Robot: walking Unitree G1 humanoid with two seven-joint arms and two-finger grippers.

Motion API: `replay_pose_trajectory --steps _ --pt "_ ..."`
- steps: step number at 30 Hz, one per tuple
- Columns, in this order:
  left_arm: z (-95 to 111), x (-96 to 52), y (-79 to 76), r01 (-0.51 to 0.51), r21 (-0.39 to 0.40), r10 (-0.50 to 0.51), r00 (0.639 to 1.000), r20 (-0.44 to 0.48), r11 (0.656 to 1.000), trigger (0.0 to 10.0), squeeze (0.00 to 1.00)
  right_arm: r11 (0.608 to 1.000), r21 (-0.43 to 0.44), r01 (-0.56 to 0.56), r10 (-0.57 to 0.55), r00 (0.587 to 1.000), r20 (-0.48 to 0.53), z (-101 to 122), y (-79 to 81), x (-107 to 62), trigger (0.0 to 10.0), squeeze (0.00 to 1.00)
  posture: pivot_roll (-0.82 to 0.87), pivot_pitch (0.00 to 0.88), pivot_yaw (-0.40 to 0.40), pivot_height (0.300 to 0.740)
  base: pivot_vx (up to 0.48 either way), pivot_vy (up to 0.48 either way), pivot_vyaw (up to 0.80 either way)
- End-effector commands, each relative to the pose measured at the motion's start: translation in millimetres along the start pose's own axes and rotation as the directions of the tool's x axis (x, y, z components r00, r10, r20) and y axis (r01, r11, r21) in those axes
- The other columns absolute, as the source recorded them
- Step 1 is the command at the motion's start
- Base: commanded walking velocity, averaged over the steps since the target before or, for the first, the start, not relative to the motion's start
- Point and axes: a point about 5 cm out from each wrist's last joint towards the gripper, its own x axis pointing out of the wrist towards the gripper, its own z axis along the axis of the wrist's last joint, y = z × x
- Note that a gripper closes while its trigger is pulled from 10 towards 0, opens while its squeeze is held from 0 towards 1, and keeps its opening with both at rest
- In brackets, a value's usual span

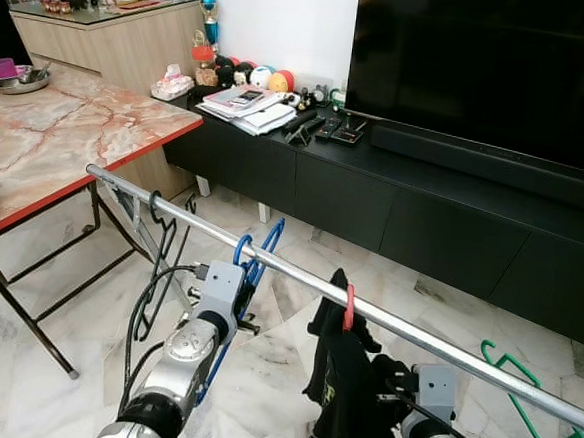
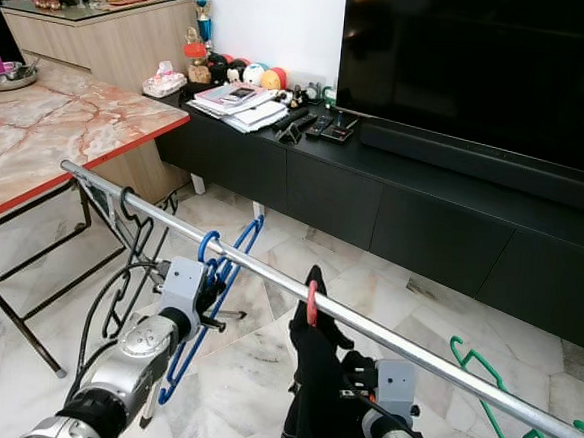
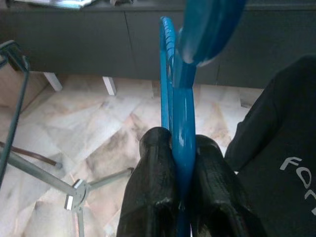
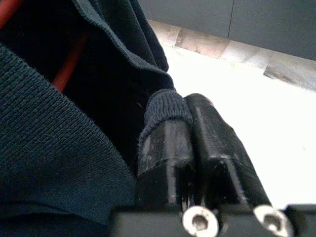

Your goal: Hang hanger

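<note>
A silver rail [image 1: 414, 333] runs slantwise in front of me. A blue hanger [image 1: 257, 257] is hooked over it, and my left gripper [image 3: 180, 143] is shut on the hanger's blue frame [image 3: 181, 113] just below the rail. Further along, a red hanger [image 1: 348, 308] carries a black garment [image 1: 344, 403]. My right gripper [image 4: 190, 106] is low beside that garment, its fingers pressed together with a fold of the dark knit cloth [image 4: 165, 106] caught at the tips. A black hanger [image 1: 159, 260] hangs near the rail's left end.
A marble table with a red edge [image 1: 95, 170] stands at the left. A black TV console [image 1: 393, 201] with a large screen runs across the back. Green hangers [image 1: 529, 406] lie low at the right. The rack's metal foot [image 3: 74, 190] rests on the marble floor.
</note>
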Motion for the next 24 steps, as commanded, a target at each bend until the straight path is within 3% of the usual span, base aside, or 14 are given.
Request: replay_pose_trajectory --steps 1,9,13,14,15,16,17,18,24 --pt "-6 -5.9 3.9 0.005 0.04 -0.004 1.0 -0.012 0.999 0.0 0.0 1.0 0.004 -0.006 0.006 1.0 0.007 3 2.5 2.7 10.0 0.0 0.04 0.0 0.046 0.74 0.0 0.0 0.0" --pt "-29 -28.8 5.2 0.036 0.092 -0.032 0.998 -0.053 0.995 0.0 0.0 1.0 0.006 0.004 -0.004 1.0 -0.01 -1 -0.8 0.8 10.0 0.0 0.04 0.008 0.046 0.74 0.0 0.0 0.0" --pt "-47 -42.8 8.9 0.04 0.11 -0.028 0.994 -0.109 0.993 0.7 0.0 1.0 0.007 0.005 -0.005 1.0 -0.015 -1 -0.7 0.7 10.0 0.0 0.05 0.014 0.044 0.74 0.0 0.0 0.0" --pt "-51 -45.1 10.1 0.037 0.11 -0.023 0.992 -0.125 0.993 2.7 0.0 1.0 0.007 0.004 -0.004 1.0 -0.015 -1 -0.5 0.8 10.0 0.0 0.05 0.014 0.044 0.74 0.0 0.0 0.0" --pt "-56 -47.4 11.4 0.034 0.107 -0.018 0.989 -0.147 0.994 10.0 0.0 1.0 0.007 0.004 -0.004 1.0 -0.016 -1 -0.3 0.9 10.0 0.0 0.05 0.014 0.044 0.74 0.0 0.0 0.0" --pt "-71 -53.1 14.0 0.033 0.106 -0.008 0.973 -0.231 0.994 10.0 0.0 1.0 0.008 0.003 -0.003 1.0 -0.015 -1 0.1 1.2 10.0 0.0 0.05 0.016 0.044 0.74 0.0 0.0 0.0" --pt "-71 -53.1 14.0 0.033 0.106 -0.008 0.973 -0.231 0.994 10.0 0.0 1.0 0.008 0.003 -0.003 1.0 -0.015 -1 0.1 1.2 10.0 0.0 0.05 0.016 0.044 0.74 0.0 0.0 0.0" --pt "-84 -57.7 15.2 0.028 0.093 0.0 0.956 -0.294 0.995 10.0 0.0 1.0 0.008 0.003 -0.003 1.0 -0.014 -1 0.5 1.5 10.0 0.0 0.05 0.016 0.044 0.74 0.0 0.0 0.0" --pt "-117 -74.1 18.3 -0.047 0.031 0.056 0.883 -0.467 0.998 10.0 0.0 1.0 0.007 0.006 -0.006 1.0 -0.003 1 2.1 2.8 10.0 0.0 0.05 0.02 0.044 0.74 0.0 0.0 0.0"
